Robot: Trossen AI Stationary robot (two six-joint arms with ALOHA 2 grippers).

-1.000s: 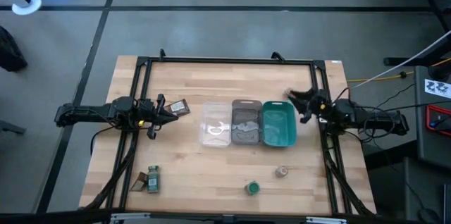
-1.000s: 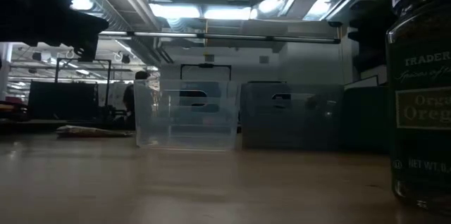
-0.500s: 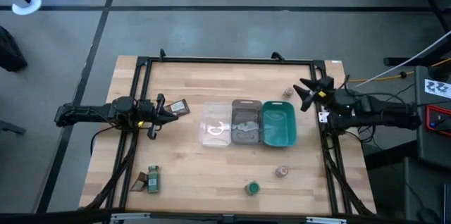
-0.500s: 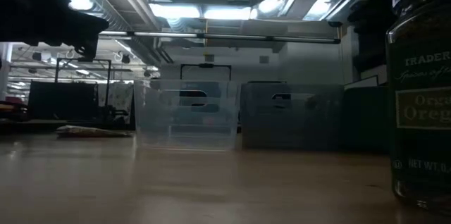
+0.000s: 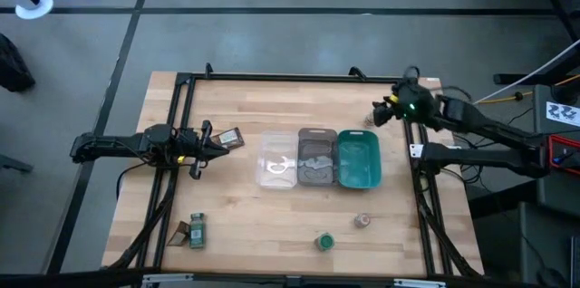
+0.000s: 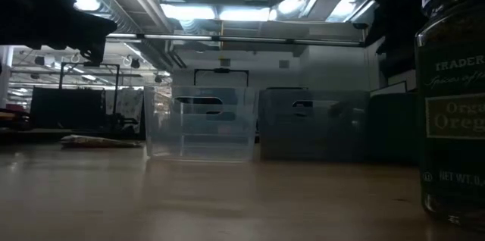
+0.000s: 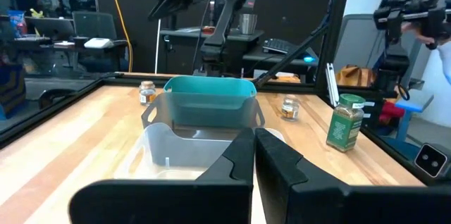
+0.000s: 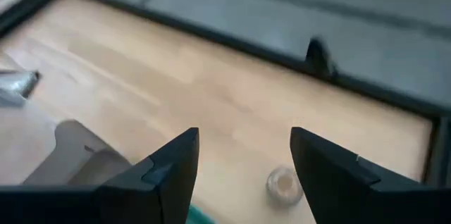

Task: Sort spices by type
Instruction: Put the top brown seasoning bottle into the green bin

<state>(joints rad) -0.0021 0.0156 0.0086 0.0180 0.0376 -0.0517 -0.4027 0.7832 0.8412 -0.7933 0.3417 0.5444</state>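
Note:
My right gripper is open and hovers at the table's far right, beside a pinkish-brown-lidded jar that stands on the wood. My left gripper is shut at the left, its tips next to a flat brown sachet that lies on the table. A second pinkish-lidded jar, a green-lidded jar, another green-lidded jar and a second sachet sit near the near edge.
Three trays stand side by side mid-table: clear, grey and teal. A black frame runs around the tabletop. Bare wood lies between the trays and the near-edge jars.
My right gripper has swung from the teal tray's far right corner toward the far edge, and its arm has turned. The pinkish-lidded jar at the far right, hidden under it before, now shows beside its fingers.

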